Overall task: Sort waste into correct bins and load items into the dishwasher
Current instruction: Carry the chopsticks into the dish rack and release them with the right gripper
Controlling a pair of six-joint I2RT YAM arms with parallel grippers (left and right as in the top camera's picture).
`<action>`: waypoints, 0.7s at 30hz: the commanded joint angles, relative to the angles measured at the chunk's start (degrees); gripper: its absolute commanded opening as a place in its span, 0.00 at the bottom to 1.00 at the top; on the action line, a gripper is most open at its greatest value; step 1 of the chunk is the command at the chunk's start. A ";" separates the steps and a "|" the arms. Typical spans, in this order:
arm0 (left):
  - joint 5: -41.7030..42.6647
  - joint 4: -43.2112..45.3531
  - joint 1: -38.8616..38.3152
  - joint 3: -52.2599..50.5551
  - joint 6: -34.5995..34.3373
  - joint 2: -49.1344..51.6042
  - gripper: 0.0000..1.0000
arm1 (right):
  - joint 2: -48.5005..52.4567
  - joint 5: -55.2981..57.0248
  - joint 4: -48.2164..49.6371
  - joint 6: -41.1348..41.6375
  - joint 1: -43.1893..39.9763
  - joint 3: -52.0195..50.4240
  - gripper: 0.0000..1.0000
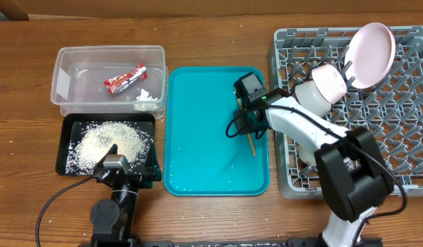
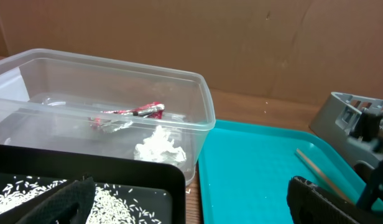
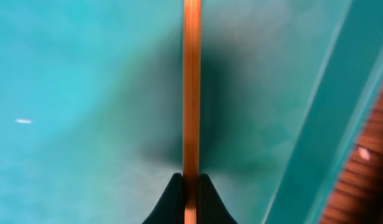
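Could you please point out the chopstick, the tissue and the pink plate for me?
chopstick (image 3: 191, 93), right wrist view, middle of its shaft.
tissue (image 2: 159, 146), left wrist view, centre of the wad.
plate (image 1: 371, 53), overhead view, centre of its face.

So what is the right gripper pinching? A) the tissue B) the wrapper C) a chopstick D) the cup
C: the right wrist view shows the right gripper closed on a chopstick over the teal tray. The wrapper and tissue lie in the tub.
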 commanded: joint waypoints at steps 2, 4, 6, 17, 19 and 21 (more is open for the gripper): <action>0.39 0.00 0.35 -0.20 -0.52 -0.26 1.00 | -11.72 1.92 0.04 2.16 -1.73 6.10 0.04; 0.37 0.00 0.35 -0.20 -0.52 -0.26 1.00 | -15.39 5.99 0.44 2.16 -3.17 6.49 0.04; 0.39 -0.02 0.35 -0.20 -0.52 -0.26 1.00 | -18.12 10.27 0.46 2.12 -5.07 6.49 0.04; 0.37 0.00 0.35 -0.20 -0.52 -0.26 1.00 | -13.64 9.84 -2.03 1.14 -13.81 2.34 0.04; 0.37 -0.02 0.35 -0.20 -0.52 -0.26 1.00 | -11.80 8.81 -2.64 -0.07 -13.42 2.29 0.04; 0.39 0.00 0.35 -0.20 -0.52 -0.26 1.00 | -11.52 9.31 -3.26 -1.99 -12.70 2.32 0.05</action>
